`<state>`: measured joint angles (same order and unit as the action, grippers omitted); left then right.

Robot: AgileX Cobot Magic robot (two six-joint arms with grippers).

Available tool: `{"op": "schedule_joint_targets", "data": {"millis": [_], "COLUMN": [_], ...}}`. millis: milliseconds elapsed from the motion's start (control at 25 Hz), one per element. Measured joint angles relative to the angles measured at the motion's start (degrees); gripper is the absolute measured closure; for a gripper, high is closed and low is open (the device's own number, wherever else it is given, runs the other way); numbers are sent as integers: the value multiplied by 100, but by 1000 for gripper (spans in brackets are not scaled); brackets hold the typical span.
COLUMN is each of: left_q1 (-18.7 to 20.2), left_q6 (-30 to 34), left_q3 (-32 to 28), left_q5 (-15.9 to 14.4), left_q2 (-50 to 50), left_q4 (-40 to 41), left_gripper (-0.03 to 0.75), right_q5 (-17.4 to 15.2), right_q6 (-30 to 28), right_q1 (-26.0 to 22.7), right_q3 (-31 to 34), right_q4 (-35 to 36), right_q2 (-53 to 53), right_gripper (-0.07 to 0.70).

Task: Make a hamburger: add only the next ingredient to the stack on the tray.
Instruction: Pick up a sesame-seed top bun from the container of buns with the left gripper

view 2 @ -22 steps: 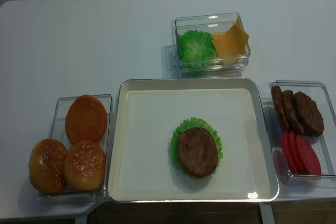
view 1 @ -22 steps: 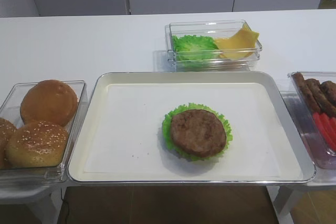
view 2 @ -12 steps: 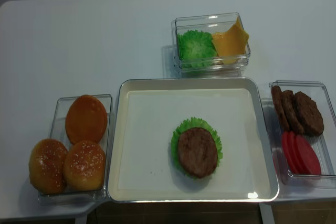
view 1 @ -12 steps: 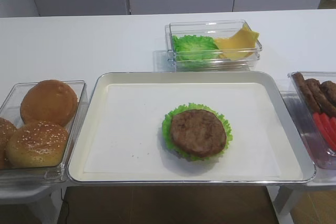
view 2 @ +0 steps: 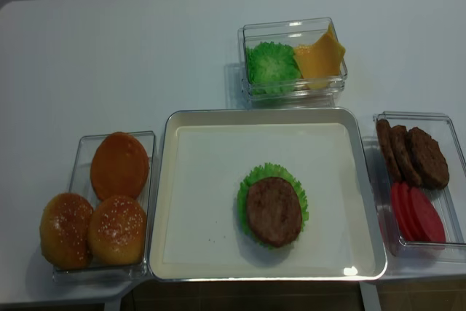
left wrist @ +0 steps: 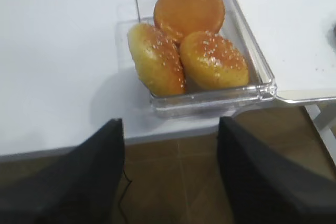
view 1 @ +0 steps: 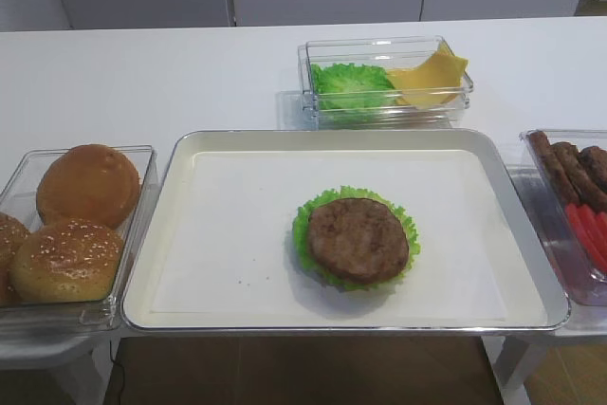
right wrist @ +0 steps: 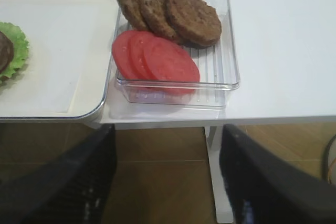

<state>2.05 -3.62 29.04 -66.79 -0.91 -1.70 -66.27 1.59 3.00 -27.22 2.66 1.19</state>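
Left wrist view: left end effector spread, empty, hanging off the table edge just short of the clear bun box. Two sesame bun tops beside one smooth bun. Stack mid-tray. Right end effector spread, empty. Risk: packed buns touching, so picking the smooth bun or nudging a neighbour.

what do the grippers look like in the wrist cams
Only the fingers show, blurred at the bottom of each wrist view. The left gripper has two broad, dark grey to black fingers with a matte finish. The right gripper looks the same. No cables or markings are visible.
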Motion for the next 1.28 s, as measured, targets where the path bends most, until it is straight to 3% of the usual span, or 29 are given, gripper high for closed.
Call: {"op": "schedule_joint_targets", "data": {"millis": [240,400,640,1080,1280], "left_q1": [0,0,0,0,-131], "left_q6": [0,0,-152,-658,-1003], "left_q3": [325,572,967,1482,1604], "left_q5": [455,520,559,939,1102], "left_q2": [0,182,1404,4258,4891], "left_q4": [0,-11,-11,-72,-219], "left_gripper": [293,293,293,293,293], "right_q5": [0,0,0,0,0], "right_q6": [0,0,0,0,0], "right_q1": [0,0,0,0,0], "right_q3": [0,0,0,0,0], "right_q4": [0,0,0,0,0], "right_q2": [0,0,0,0,0], "right_gripper": [164,165,165,165,164]}}
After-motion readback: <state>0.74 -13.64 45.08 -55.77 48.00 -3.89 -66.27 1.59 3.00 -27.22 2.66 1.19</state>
